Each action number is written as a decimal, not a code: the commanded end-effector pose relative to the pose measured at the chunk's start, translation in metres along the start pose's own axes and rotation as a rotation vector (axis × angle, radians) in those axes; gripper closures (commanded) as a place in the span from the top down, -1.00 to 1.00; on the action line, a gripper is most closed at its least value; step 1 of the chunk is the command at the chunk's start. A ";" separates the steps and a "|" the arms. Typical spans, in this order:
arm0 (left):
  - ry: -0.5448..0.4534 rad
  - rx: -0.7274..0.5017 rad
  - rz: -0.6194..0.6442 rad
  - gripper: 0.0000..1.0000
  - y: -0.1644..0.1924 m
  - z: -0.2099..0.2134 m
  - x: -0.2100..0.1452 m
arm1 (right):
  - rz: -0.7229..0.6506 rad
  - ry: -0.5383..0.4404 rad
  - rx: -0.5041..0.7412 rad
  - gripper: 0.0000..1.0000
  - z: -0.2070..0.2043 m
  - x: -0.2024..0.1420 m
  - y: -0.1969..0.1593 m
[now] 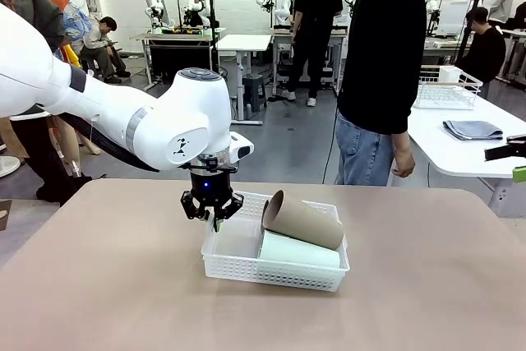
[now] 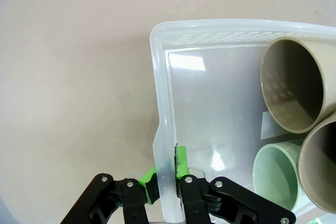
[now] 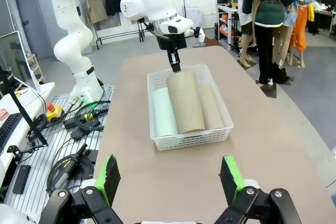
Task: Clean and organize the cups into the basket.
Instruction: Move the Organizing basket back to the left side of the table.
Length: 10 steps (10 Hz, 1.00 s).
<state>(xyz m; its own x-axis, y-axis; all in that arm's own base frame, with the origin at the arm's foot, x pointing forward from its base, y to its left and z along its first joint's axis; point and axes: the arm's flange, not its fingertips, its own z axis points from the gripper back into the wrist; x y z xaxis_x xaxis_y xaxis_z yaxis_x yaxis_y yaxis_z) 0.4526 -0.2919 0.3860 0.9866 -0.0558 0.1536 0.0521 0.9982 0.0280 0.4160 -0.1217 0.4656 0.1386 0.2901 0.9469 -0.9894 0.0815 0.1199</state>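
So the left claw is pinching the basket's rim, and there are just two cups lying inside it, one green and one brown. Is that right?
Not quite: the count is off. The left gripper is indeed shut on the basket rim, but three cups lie inside, as the right wrist view shows: a mint green cup and two brown cups, one lying on top of the others.

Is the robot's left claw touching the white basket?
Touching. In the left wrist view, the left gripper is shut on the basket wall, one green pad pressed against each side of the rim.
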 end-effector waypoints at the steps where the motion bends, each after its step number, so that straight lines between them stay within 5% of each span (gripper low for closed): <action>1: -0.001 0.001 -0.002 -1.00 -0.001 0.001 -0.001 | -0.010 0.016 0.005 1.00 0.001 0.000 0.004; 10: -0.001 0.001 -0.002 -1.00 -0.001 0.001 -0.001 | -0.010 0.016 0.005 1.00 0.001 0.000 0.004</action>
<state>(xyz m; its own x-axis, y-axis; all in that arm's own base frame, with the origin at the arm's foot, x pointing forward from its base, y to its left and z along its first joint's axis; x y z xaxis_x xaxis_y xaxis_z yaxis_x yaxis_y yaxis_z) 0.4526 -0.2919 0.3860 0.9866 -0.0558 0.1536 0.0521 0.9982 0.0280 0.4156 -0.1229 0.4656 0.1397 0.2903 0.9467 -0.9892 0.0847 0.1200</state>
